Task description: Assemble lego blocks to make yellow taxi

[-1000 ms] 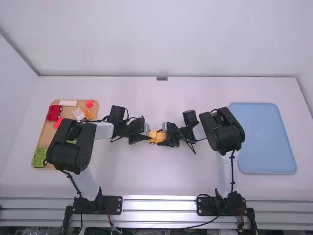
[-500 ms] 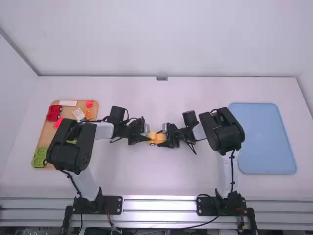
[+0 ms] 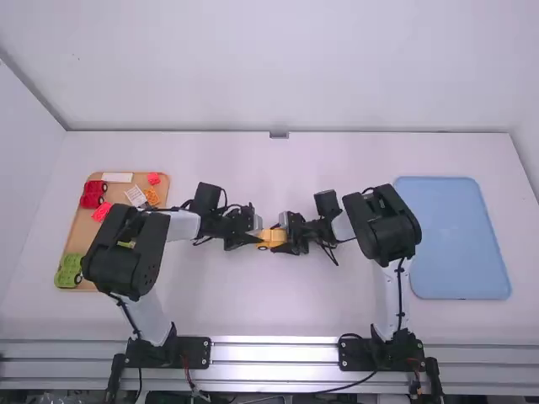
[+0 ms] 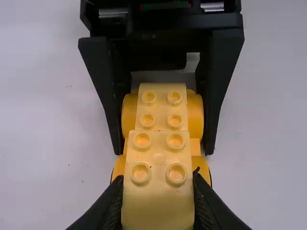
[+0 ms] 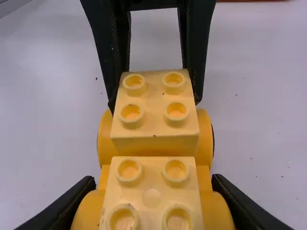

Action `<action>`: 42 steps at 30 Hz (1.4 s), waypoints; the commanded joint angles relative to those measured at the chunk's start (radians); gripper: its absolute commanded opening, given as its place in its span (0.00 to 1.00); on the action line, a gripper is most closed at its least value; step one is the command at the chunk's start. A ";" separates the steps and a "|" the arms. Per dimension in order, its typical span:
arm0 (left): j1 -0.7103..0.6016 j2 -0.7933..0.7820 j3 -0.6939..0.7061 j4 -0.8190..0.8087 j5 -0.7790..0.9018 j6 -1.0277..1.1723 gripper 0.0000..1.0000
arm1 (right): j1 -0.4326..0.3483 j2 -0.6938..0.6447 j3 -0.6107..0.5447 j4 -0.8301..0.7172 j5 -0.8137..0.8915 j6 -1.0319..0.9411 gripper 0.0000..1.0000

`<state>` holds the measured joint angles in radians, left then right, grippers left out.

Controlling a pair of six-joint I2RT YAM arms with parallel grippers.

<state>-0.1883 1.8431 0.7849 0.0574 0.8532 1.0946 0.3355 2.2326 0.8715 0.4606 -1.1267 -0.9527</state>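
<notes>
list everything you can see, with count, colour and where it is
block with studs: 1, yellow, at the left gripper's end of the car base
car base: 1, yellow, mid-table between the grippers
brown tray: 1, left side
car piece: 1, red, on brown tray
small pieces: 2, red, on brown tray
flat piece: 1, white, on brown tray
gridded piece: 1, white, on brown tray
small piece: 1, orange, on brown tray
wheeled piece: 1, green, tray's near end
blue tray: 1, right side
table: 1, white
arms: 2, black and white, left and right
grippers: 2, black, left on block, right on car base
</notes>
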 commanded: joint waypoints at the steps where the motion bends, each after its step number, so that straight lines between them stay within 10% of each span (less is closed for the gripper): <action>1: -0.008 0.011 -0.016 -0.007 -0.005 -0.006 0.05 | 0.005 0.017 0.013 -0.003 0.000 -0.002 0.39; 9: -0.008 0.013 -0.016 -0.010 0.002 -0.006 0.09 | 0.005 0.017 0.013 0.000 0.001 -0.002 0.40; 22: -0.008 0.013 -0.016 -0.006 0.003 -0.006 0.48 | 0.006 0.017 0.013 0.000 -0.002 -0.001 0.40; 36: -0.008 0.013 -0.016 0.010 0.071 -0.006 0.25 | 0.006 0.017 0.013 -0.001 -0.003 -0.002 0.41; 42: -0.008 0.013 -0.016 0.008 0.073 -0.006 0.35 | 0.006 0.017 0.013 0.000 -0.002 -0.002 0.41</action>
<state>-0.1883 1.8431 0.7849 0.0696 0.8894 1.0908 0.3367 2.2326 0.8711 0.4633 -1.1267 -0.9535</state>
